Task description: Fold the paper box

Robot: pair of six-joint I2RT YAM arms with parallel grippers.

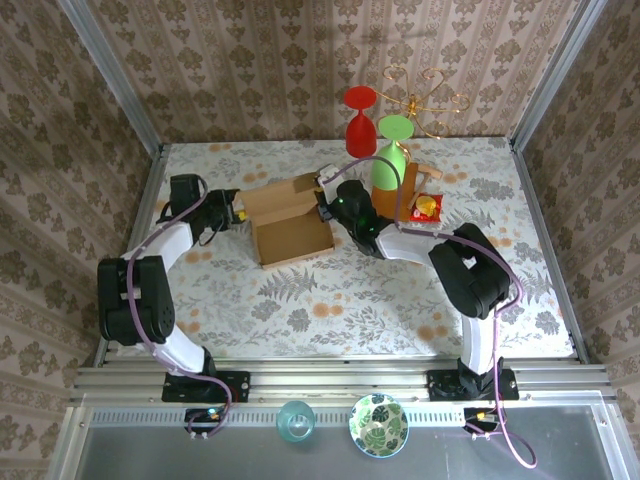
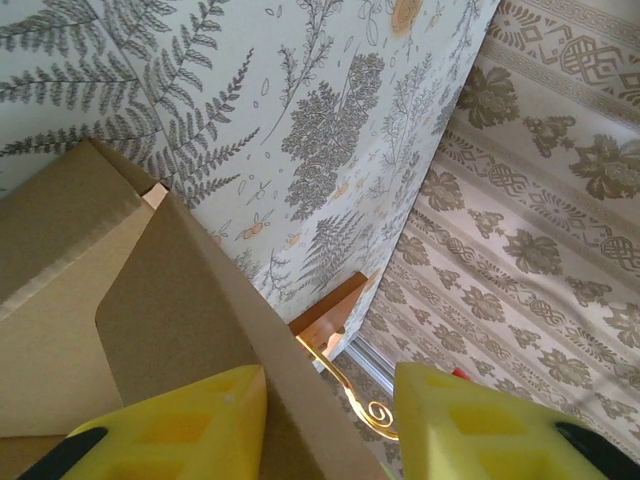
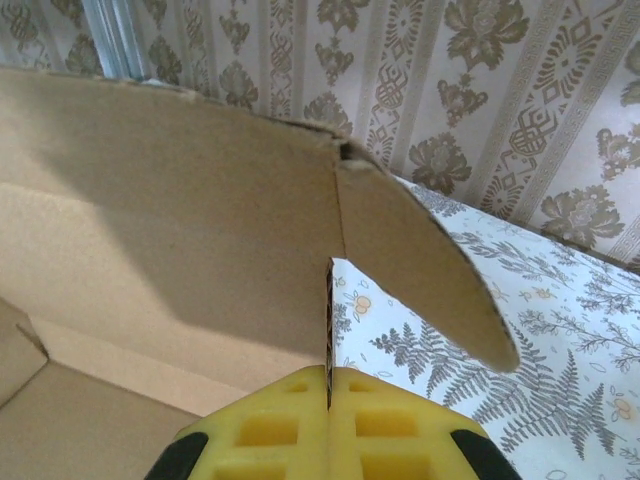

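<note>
Right claw (image 3: 329, 400) was clamped shut on the thin edge of a cardboard wall. The left claw (image 2: 325, 378) sat partly open around another wall. One yellow pad (image 2: 190, 425) was against the card and the other had a gap, so it didn't look like a real grip to me.

Biggest to smallest: the floral worktop (image 1: 330, 300) carried the paper box (image 1: 293, 238) around the middle, a bit toward the far side, right between the two claws. I'd call it roughly half folded. The base lay flat and the far panel and side walls were up, but the top was wide open and nothing looked tucked. My guess at what was left: lock the walls, tuck the tabs, close the lid.

On views, the overhead one gave the whole layout but was no help on the jaws. The right wrist showed the pinch, plus a rounded tab (image 3: 430, 270) hanging loose past the corner. The left wrist showed that gap, and the corner of a wooden stand (image 2: 330, 310) beyond the wall.
</note>
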